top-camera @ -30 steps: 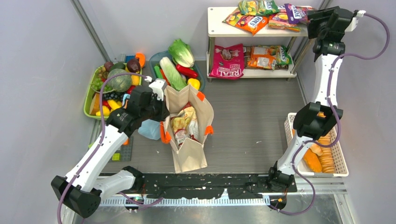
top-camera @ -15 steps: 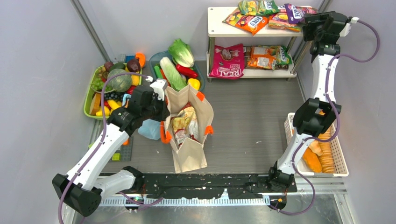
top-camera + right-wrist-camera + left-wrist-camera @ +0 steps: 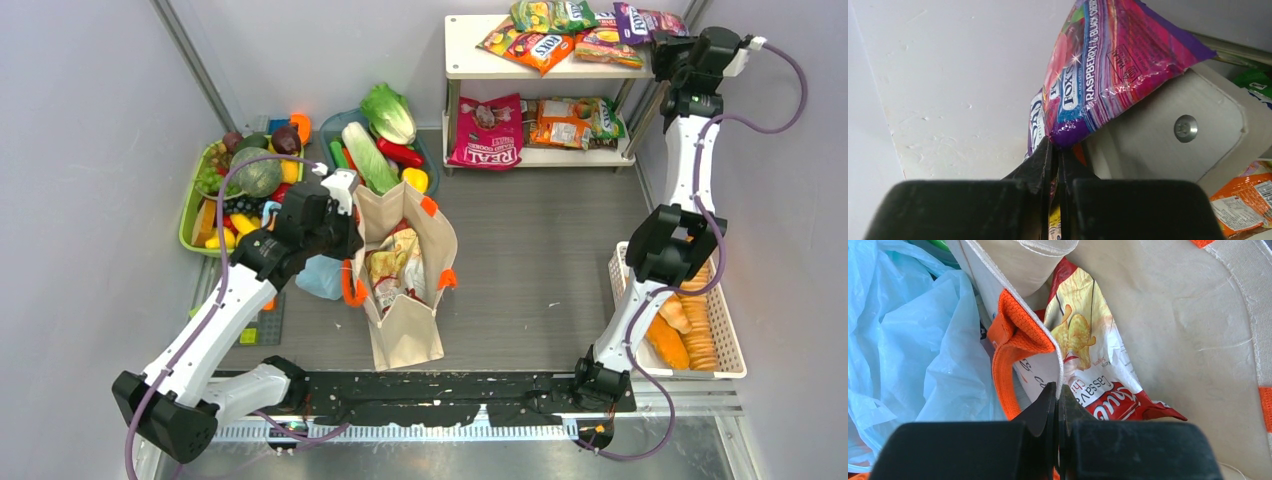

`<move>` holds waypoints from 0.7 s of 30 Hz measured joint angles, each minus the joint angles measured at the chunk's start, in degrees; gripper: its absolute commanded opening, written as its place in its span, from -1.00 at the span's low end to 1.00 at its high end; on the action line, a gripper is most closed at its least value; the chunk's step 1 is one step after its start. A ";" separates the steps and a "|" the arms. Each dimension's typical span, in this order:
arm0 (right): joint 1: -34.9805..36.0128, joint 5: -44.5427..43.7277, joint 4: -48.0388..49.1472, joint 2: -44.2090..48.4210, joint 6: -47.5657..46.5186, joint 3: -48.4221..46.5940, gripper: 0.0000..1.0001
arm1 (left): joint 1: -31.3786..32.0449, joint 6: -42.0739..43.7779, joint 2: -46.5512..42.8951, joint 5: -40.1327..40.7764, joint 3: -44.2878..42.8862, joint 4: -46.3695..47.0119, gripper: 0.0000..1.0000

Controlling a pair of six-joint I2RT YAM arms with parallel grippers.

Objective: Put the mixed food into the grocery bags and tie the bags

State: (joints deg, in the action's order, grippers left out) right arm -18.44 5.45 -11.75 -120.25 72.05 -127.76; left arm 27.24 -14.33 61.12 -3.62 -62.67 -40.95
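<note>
Where the tote bag (image 3: 1173, 315) has its orange handle (image 3: 1015, 340), the left fingers (image 3: 1052, 396) are pinched tight on the cloth rim. A chip packet (image 3: 1083, 335) lies inside the bag, and the blue plastic bag (image 3: 908, 340) presses on its outer side. The right fingers (image 3: 1050, 155) are squeezed on the bottom corner of a purple packet (image 3: 1118, 65) at the right end of the top shelf (image 3: 468, 40), close to the wall (image 3: 790, 200). A wide stretch of grey desk (image 3: 540, 250) lies between bag and shelf.

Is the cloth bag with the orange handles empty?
No, a red and yellow chip packet lies inside the canvas tote.
</note>
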 measured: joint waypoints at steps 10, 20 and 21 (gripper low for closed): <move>0.00 3.63 0.70 6.36 -4.76 -0.26 -0.89 | 0.00 0.02 -1.90 0.70 0.00 -0.52 -1.00; 9.81 10.38 3.13 37.09 -14.80 18.86 -0.90 | 0.00 0.02 -2.64 0.96 0.00 -1.16 -1.00; 12.07 10.60 3.45 40.11 -15.76 21.35 -0.90 | 0.00 0.02 -2.71 0.96 0.00 -1.25 -1.00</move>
State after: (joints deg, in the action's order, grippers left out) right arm -6.37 16.05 -8.29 -80.14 56.29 -106.41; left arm 27.24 -14.31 58.41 -2.66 -62.67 -42.19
